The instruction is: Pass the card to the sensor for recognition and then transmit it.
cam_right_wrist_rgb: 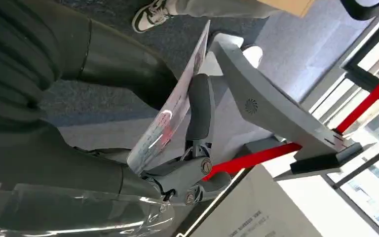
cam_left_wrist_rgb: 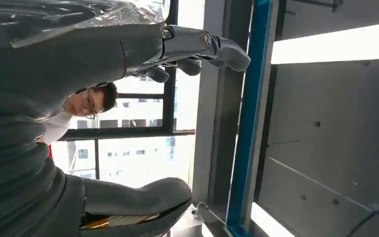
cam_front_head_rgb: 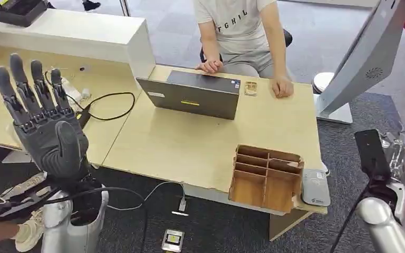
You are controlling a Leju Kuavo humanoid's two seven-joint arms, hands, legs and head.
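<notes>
My right hand [cam_front_head_rgb: 387,158] hangs low at the right, past the table's right end. It pinches a white card with red print [cam_right_wrist_rgb: 170,116] between thumb and fingers [cam_right_wrist_rgb: 200,106], held on edge. The sensor [cam_front_head_rgb: 315,187], a flat grey pad, lies on the table's near right corner beside a wooden organizer [cam_front_head_rgb: 266,176], to the left of my right hand. My left hand [cam_front_head_rgb: 42,121] is raised at the left with its fingers spread and nothing in it. The left wrist view has its thumb [cam_left_wrist_rgb: 143,197] and fingers [cam_left_wrist_rgb: 202,47] wide apart.
A person sits behind the table [cam_front_head_rgb: 190,147] with both hands resting by a grey laptop [cam_front_head_rgb: 195,95]. A slanted grey kiosk stand [cam_front_head_rgb: 366,63] rises at the right. Black cables trail over the left desk [cam_front_head_rgb: 111,103]. A small device [cam_front_head_rgb: 173,240] lies on the floor.
</notes>
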